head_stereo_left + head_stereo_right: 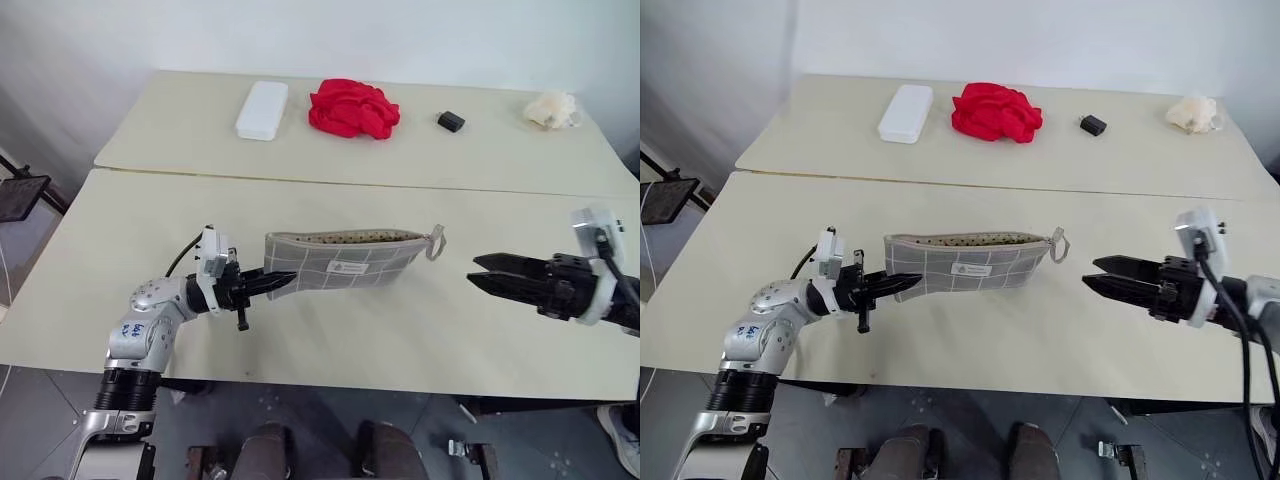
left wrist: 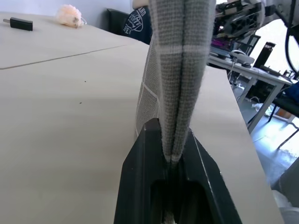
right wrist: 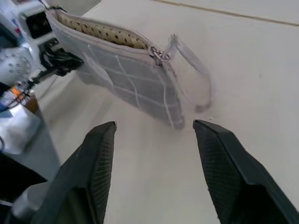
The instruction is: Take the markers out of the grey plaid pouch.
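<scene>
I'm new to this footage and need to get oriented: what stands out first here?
The grey plaid pouch hangs over the near table, its zip open along the top showing dotted lining, one end clamped in the left pincer. The right pincer faces its strap end with its fingers apart, not touching it. On the far table, a red cloth heap draws the eye beside a white box.

We are looking at what seems a lab or office workroom: two plain cream tables (image 1: 330, 330) are standing one behind the other by a bare white wall, while desks (image 2: 252, 70) crowded with equipment and a black chair (image 2: 285, 105) are showing behind
</scene>
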